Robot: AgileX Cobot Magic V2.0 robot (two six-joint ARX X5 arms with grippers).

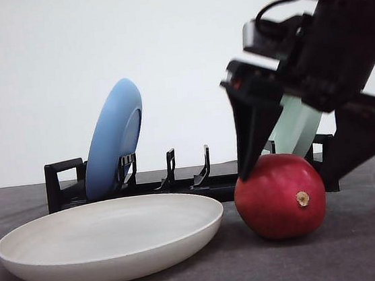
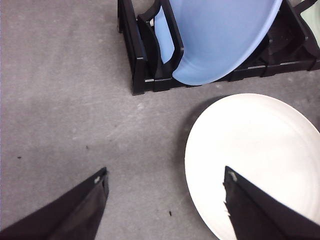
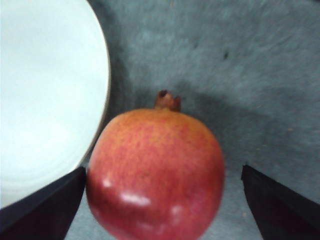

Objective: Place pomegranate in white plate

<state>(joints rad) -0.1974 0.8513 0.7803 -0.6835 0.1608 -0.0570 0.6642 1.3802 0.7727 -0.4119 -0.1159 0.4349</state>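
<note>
The deep-red pomegranate [image 1: 280,198] rests on the grey table just right of the white plate [image 1: 111,241], almost touching its rim. My right gripper [image 1: 287,173] is open and straddles the fruit, one black finger on each side. In the right wrist view the pomegranate [image 3: 156,172] sits between the fingertips [image 3: 55,200], with a gap showing on one side, and the white plate [image 3: 45,100] lies beside it. My left gripper [image 2: 162,182] is open and holds nothing, hovering over the table at the white plate's [image 2: 255,150] edge.
A black dish rack [image 1: 172,183] stands behind the plate and fruit. It holds an upright blue plate [image 1: 113,139] and a pale green plate [image 1: 298,128] behind my right arm. In the left wrist view the rack [image 2: 140,55] and blue plate [image 2: 220,35] are close ahead.
</note>
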